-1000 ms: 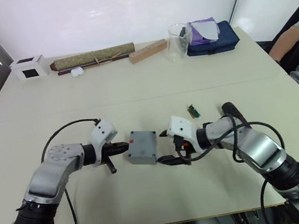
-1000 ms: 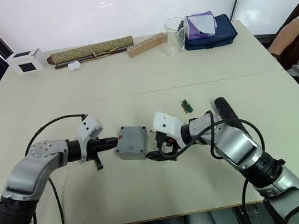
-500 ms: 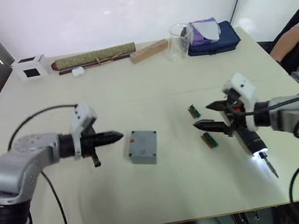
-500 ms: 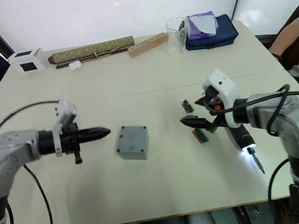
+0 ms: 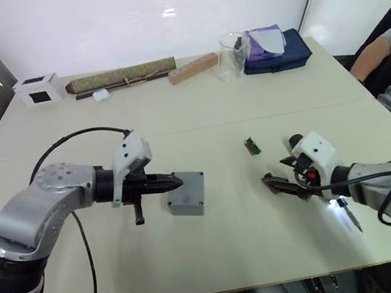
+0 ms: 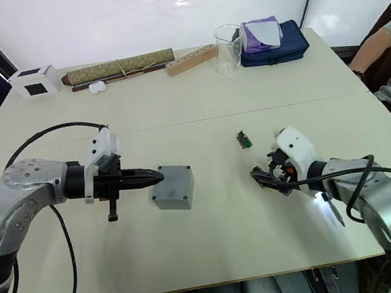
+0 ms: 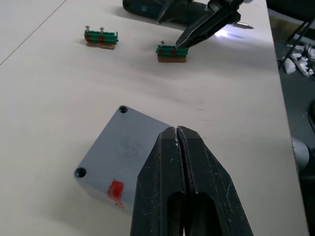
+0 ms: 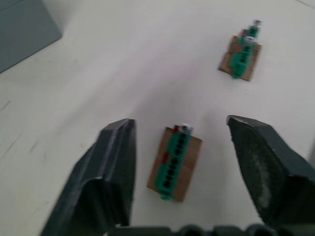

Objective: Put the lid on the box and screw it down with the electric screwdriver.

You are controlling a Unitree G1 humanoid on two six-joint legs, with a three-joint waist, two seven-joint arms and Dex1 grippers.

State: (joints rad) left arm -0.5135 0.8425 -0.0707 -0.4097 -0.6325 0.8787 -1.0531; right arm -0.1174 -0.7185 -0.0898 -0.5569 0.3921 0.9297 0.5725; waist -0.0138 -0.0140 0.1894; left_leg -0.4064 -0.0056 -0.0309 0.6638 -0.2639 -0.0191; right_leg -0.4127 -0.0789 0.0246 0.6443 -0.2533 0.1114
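A: Where does the box [image 5: 186, 192] sit?

B: Near the middle of the table [image 5: 177, 120], closed, with the lid [image 7: 129, 155] already on top; screw holes show at its corners and a small red mark near one edge.

A: And the left gripper [image 5: 177, 181]?

B: Its two black fingers are pressed together with nothing between them, and the tips hang over the box's left edge. Whether they touch the lid is hard to say.

A: The right gripper [image 8: 181, 147]?

B: Its fingers are spread wide, straddling a small green terminal block [image 8: 174, 162] on the table, without closing on it. A second green terminal block [image 5: 253, 145] lies farther off, toward the far side.

A: The electric screwdriver [image 5: 329, 190]?

B: It lies on the table just right of the right gripper, largely behind the arm, its bit [image 5: 352, 219] pointing toward the near edge and a light glowing at the tip end.

A: Anything else?

B: Along the far edge stand a white cube [image 5: 38, 88], a rolled mat [image 5: 123, 75], a wooden block [image 5: 194, 66], a clear beaker [image 5: 233, 54] and a blue pouch [image 5: 277, 52]. A person's arm [image 5: 377, 53] shows at far right.
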